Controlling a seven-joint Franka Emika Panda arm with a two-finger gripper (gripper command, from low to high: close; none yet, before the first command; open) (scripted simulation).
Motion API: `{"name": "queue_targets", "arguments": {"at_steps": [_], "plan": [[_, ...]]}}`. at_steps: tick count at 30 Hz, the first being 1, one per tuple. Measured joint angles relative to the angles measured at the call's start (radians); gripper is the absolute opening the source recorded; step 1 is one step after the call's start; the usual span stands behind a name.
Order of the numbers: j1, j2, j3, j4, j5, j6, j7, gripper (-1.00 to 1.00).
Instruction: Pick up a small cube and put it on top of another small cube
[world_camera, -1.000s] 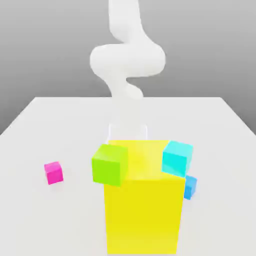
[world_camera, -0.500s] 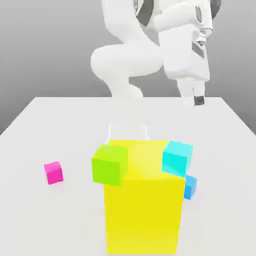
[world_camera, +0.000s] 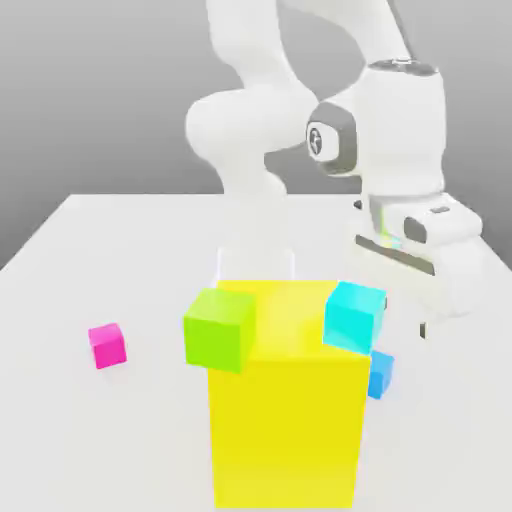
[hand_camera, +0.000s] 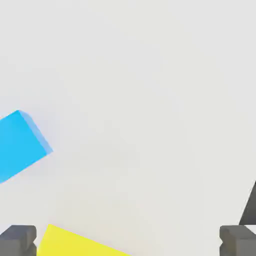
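Beside the big yellow block (world_camera: 290, 430), on the exterior view's right, the small, plain blue cube (world_camera: 380, 373) sat partly hidden on the pale tabletop (world_camera: 150, 260), your white two-finger gripper (world_camera: 405, 316) poised above with jaws wide apart and nothing between them. The cube lay off the line between the jaws, so a descent without a sideways correction risked closing on air. Its turned faces risked a corner grip and a twist. The block stood close enough that a misjudged finger could have struck its side, and a low swing could have knocked the larger cyan cube (world_camera: 354, 318) or the lime-green cube (world_camera: 220, 332) at its upper corners. Bare tabletop gave you room on the block's far side and out to the exterior view's right; the small magenta cube (world_camera: 107, 346), the likely base, stood well apart, left of the block in the exterior view.
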Motion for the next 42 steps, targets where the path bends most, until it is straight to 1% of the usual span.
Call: {"name": "queue_targets", "arguments": {"at_steps": [6,7,9,12,14,15,22,24,27,30,31,34,42], "plan": [[0.077,0.099,0.0,-0.085,0.012,0.079,-0.274,0.0],[0.097,0.125,-0.004,-0.089,0.028,0.099,-0.309,0.0],[0.1,0.191,0.016,-0.083,0.106,0.15,-0.382,0.0],[0.02,0.297,0.128,-0.063,0.227,0.235,-0.477,0.0],[-0.048,0.369,0.202,-0.05,0.256,0.294,-0.499,0.0],[-0.074,0.404,0.229,-0.044,0.259,0.323,-0.5,-1.0],[-0.084,0.413,0.24,-0.043,0.262,0.329,-0.503,-1.0],[-0.055,0.361,0.206,-0.051,0.242,0.287,-0.489,-1.0],[-0.021,0.259,0.147,-0.071,0.153,0.204,-0.424,-1.0],[-0.038,0.152,0.138,-0.093,0.067,0.118,-0.36,-1.0],[-0.041,0.137,0.145,-0.082,0.04,0.087,-0.332,-1.0],[-0.051,0.119,0.15,0.0,-0.029,-0.033,-0.276,-1.0],[-0.094,0.1,0.154,0.271,-0.195,-0.376,-0.162,-1.0]]}}
